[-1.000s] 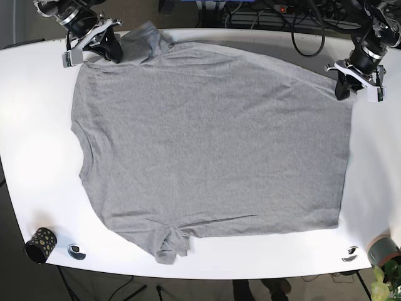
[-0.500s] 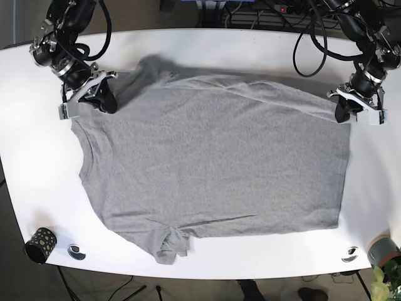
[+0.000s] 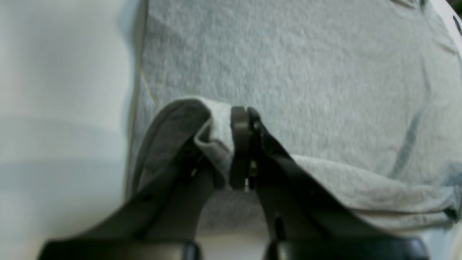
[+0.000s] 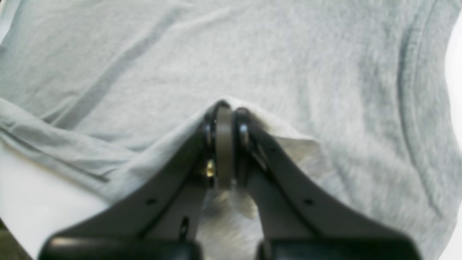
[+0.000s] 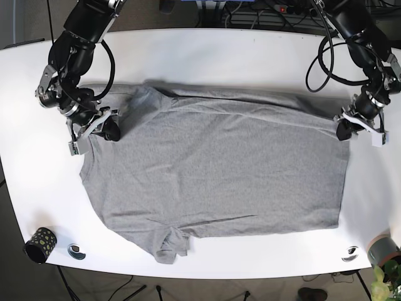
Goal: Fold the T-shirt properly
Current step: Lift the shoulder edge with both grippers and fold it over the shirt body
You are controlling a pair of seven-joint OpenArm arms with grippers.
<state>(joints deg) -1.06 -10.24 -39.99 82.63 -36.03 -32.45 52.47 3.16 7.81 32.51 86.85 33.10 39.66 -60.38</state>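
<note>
A grey T-shirt (image 5: 213, 169) lies spread on the white table (image 5: 219, 56), its far edge lifted and drawn toward the front. My left gripper (image 5: 344, 130) at the base view's right is shut on the shirt's far right corner; the left wrist view shows the fingers (image 3: 240, 144) pinching a fold of the T-shirt (image 3: 306, 72). On the other side, my right gripper (image 5: 109, 133) is shut on the cloth near the collar and sleeve. In the right wrist view its fingers (image 4: 223, 144) clamp a peak of the T-shirt (image 4: 252, 54).
A small black dotted cup (image 5: 39, 244) stands at the table's front left corner beside a round metal fitting (image 5: 76, 251). Another fitting (image 5: 350, 254) and a grey cylinder (image 5: 383, 249) sit at the front right. Cables (image 5: 276, 12) run behind the table.
Both grippers have moved toward the table's front, dragging the shirt's far edge with them. The far edge now lies lower over the shirt, and more bare table shows behind it.
</note>
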